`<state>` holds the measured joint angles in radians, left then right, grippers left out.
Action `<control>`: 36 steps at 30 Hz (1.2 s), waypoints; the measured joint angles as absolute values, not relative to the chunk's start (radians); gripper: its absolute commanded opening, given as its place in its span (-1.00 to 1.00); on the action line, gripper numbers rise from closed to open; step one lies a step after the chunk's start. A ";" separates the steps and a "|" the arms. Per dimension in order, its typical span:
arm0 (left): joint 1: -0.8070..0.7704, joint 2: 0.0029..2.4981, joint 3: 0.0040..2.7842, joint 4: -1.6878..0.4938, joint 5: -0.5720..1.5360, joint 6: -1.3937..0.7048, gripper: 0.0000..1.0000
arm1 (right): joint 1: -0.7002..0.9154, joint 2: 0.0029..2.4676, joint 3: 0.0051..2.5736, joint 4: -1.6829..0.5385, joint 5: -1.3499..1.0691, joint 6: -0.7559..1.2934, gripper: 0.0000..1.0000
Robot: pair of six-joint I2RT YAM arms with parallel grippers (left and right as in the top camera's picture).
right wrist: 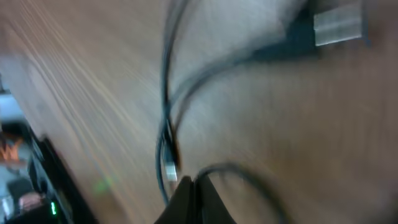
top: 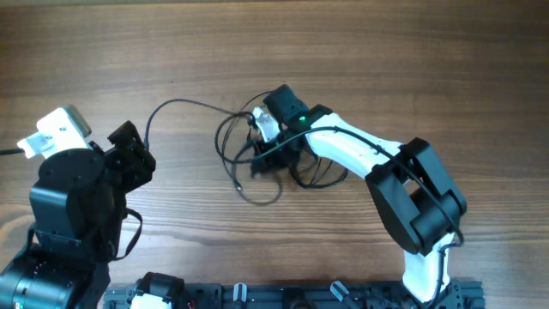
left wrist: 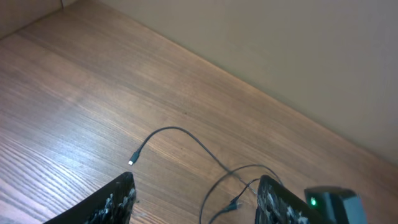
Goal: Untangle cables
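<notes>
Thin black cables (top: 190, 102) lie in a tangle on the wooden table, with loops around the middle and one long strand running left. My right gripper (top: 268, 156) is down in the tangle. In the right wrist view its jaws (right wrist: 198, 183) are closed together on a cable strand (right wrist: 249, 171), with a small plug (right wrist: 171, 171) and a silver-ended plug (right wrist: 339, 25) nearby. My left gripper (top: 133, 156) is open and empty, left of the tangle. In the left wrist view (left wrist: 196, 202) the long strand (left wrist: 186, 132) and its plug end (left wrist: 132, 162) lie ahead.
The wooden table (top: 412, 60) stretches around the tangle. A black rail (top: 300, 296) runs along the near edge. A pale wall (left wrist: 298, 50) borders the table in the left wrist view.
</notes>
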<state>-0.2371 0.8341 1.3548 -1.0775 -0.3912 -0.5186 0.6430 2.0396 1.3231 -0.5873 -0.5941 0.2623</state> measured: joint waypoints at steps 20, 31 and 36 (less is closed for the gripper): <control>-0.237 0.920 1.355 -1.119 -0.388 -0.519 0.25 | 0.644 1.346 1.871 -0.717 -0.251 0.146 -0.91; -0.237 0.948 1.355 -1.119 -0.350 -0.519 0.25 | 0.590 1.331 1.873 -0.677 0.072 0.044 -0.89; -0.237 0.949 1.355 -1.120 -0.331 -0.519 0.25 | 0.430 1.331 1.873 -0.786 0.274 0.040 -0.91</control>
